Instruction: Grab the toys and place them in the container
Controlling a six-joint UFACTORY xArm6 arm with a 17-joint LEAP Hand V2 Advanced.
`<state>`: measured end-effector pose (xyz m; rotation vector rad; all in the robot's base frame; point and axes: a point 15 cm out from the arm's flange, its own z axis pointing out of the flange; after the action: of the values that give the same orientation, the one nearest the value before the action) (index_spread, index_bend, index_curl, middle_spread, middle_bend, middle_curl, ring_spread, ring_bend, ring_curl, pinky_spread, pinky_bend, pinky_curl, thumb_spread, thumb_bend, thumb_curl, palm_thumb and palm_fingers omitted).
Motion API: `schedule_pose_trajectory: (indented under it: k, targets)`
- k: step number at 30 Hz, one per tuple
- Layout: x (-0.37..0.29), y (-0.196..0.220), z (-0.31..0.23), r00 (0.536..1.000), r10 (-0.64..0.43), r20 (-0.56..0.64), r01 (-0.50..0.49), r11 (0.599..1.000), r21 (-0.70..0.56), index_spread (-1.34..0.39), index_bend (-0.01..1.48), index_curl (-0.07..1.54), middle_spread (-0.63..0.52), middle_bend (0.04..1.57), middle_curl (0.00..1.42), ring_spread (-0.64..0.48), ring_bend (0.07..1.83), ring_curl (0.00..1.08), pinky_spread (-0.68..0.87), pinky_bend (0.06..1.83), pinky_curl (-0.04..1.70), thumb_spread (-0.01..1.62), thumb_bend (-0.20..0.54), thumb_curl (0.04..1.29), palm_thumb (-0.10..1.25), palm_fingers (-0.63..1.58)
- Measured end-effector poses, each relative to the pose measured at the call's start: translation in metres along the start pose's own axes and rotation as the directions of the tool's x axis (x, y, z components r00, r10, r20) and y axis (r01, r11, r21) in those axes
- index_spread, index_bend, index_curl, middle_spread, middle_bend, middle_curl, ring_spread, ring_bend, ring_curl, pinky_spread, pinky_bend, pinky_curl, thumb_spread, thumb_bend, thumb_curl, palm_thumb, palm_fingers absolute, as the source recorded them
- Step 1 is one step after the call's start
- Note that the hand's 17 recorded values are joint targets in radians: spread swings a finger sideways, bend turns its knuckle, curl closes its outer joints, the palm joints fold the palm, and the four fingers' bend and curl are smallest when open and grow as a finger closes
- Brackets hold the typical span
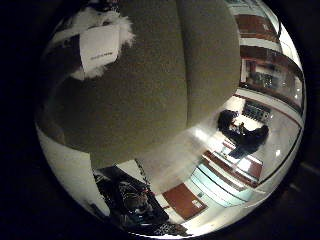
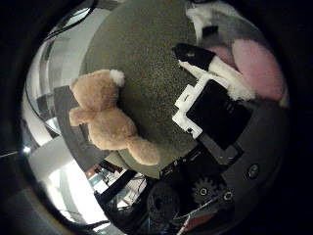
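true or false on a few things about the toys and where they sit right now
1. A brown teddy lies on the olive cushion. True.
2. The teddy is held in the hand. False: it lies apart from the hand, untouched.
3. A grey plush with a pink part is close to the hand. True.
4. The cushion is bright red. False: it is olive green.
5. A white tag shows on white fur. True.
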<state>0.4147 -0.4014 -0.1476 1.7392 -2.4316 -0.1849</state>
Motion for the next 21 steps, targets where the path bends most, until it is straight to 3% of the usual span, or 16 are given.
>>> schedule_pose_trajectory:
  k: [4,10,21]
  targets:
    - [0.008,-0.002,-0.006,1.000,0.004,-0.003,-0.004,1.000,0.016,-0.29,1.09,0.74,-0.16,1.29,0.71,-0.21,1.38,0.61,-0.19,1.56,0.45,0.99,-0.008,0.41,0.98,1.18]
    - [0.029,-0.005,-0.032,1.000,0.021,-0.011,-0.020,0.999,0.051,-0.26,1.13,0.78,-0.14,1.35,0.71,-0.21,1.41,0.65,-0.17,1.57,0.53,1.02,-0.007,0.49,1.08,1.13]
    - [0.061,-0.017,-0.145,0.998,0.025,-0.057,-0.016,0.989,0.144,-0.24,1.13,0.80,-0.13,1.38,0.68,-0.21,1.40,0.70,-0.17,1.52,0.65,0.99,-0.013,0.62,1.10,1.13]
